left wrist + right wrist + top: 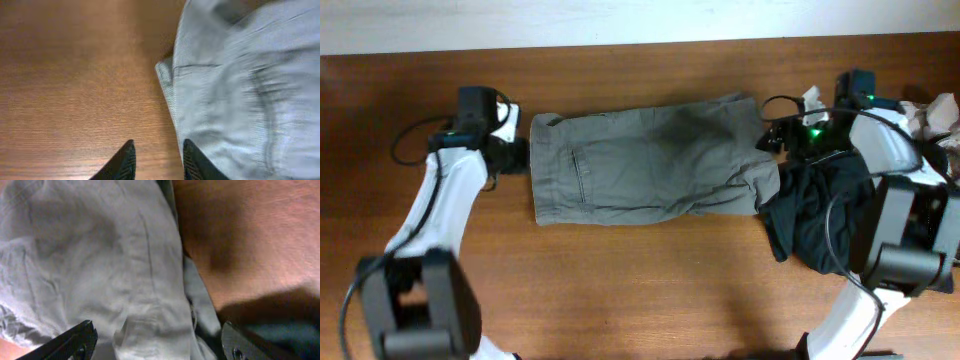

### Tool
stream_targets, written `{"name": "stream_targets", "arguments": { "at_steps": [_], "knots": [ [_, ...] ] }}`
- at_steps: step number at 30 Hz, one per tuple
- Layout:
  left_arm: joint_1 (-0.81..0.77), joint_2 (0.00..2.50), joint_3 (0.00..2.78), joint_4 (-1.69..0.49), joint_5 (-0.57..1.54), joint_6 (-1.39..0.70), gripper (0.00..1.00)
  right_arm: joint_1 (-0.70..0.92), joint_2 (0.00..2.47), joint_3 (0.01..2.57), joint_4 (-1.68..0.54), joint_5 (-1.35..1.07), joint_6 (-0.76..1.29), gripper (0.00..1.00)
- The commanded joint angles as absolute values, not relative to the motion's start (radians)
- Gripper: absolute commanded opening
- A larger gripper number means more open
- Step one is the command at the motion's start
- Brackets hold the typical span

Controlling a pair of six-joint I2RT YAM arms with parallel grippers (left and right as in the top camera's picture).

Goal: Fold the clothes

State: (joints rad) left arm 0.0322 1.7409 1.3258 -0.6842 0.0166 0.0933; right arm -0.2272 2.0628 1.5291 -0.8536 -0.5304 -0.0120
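Cloth in grey-green, one garment, lies flat across the middle of the wooden table [640,280] in the overhead view. The grey-green garment [640,160] has its straight waistband edge on the left, and its more wrinkled end on the right. The left gripper [520,153] stands just beside the waistband edge. The right gripper [770,140] is over the wrinkled end. A black cloth [815,215] lies bunched under the right arm and touches the lower right corner of the garment. Some crumpled pale things [935,115] sit at the far right edge. Wide bare wood is open in front of the garment, and a narrower strip of wood is behind it.

In the left wrist view the left gripper [157,162] has its fingers [125,162] a little apart, with nothing clamped. The hem of the garment [240,90] runs down to the right finger, and a small corner of it sticks out toward the wood. The whole left half here is free table [75,75].

In the right wrist view the right gripper [160,342] is spread wide, with one finger [75,340] at each lower corner. The wrinkled garment [90,255] fills the left side below it. Its long edge runs from the top centre downward, and beside it there is bare wood [260,230]. I cannot tell whether the fingers touch the cloth.
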Motion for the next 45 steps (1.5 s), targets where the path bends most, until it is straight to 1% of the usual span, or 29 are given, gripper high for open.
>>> {"name": "stream_targets", "arguments": {
  "at_steps": [1, 8, 10, 12, 13, 14, 18, 20, 24, 32, 39, 45],
  "knots": [
    [0.031, 1.643, 1.330, -0.713, 0.084, 0.090, 0.33, -0.221, 2.115, 1.541, -0.820, -0.576, -0.047, 0.85],
    [0.031, 1.544, 1.330, -0.748, 0.094, 0.075, 0.34, -0.216, 2.167, 1.541, -0.793, -0.586, -0.045, 0.85],
    [0.031, 1.530, 1.330, -0.749, 0.094, 0.075, 0.35, -0.203, 2.182, 1.541, -0.796, -0.599, -0.045, 0.84],
    [0.031, 1.525, 1.330, -0.749, 0.094, 0.075, 0.35, -0.186, 2.197, 1.541, -0.804, -0.603, -0.045, 0.80],
    [0.031, 1.525, 1.330, -0.751, 0.094, 0.075, 0.35, -0.173, 2.205, 1.541, -0.810, -0.603, -0.045, 0.76],
    [0.031, 1.525, 1.330, -0.755, 0.094, 0.075, 0.35, -0.158, 2.210, 1.541, -0.815, -0.603, -0.046, 0.70],
    [0.031, 1.525, 1.330, -0.764, 0.094, 0.075, 0.35, -0.126, 2.212, 1.541, -0.818, -0.595, -0.056, 0.57],
    [0.031, 1.525, 1.330, -0.770, 0.094, 0.075, 0.35, -0.125, 2.212, 1.541, -0.819, -0.591, -0.056, 0.35],
    [0.031, 1.525, 1.330, -0.773, 0.094, 0.075, 0.35, -0.142, 2.205, 1.544, -0.828, -0.591, -0.049, 0.04],
    [0.031, 1.525, 1.330, -0.772, 0.094, 0.075, 0.35, -0.157, 2.103, 1.618, -0.986, -0.568, -0.044, 0.04],
    [0.031, 1.513, 1.330, -0.772, 0.094, 0.075, 0.35, -0.114, 1.959, 1.765, -1.162, -0.237, 0.008, 0.04],
    [0.031, 1.506, 1.330, -0.769, 0.094, 0.075, 0.35, -0.013, 1.929, 1.889, -1.275, -0.211, 0.025, 0.04]
  ]
}}
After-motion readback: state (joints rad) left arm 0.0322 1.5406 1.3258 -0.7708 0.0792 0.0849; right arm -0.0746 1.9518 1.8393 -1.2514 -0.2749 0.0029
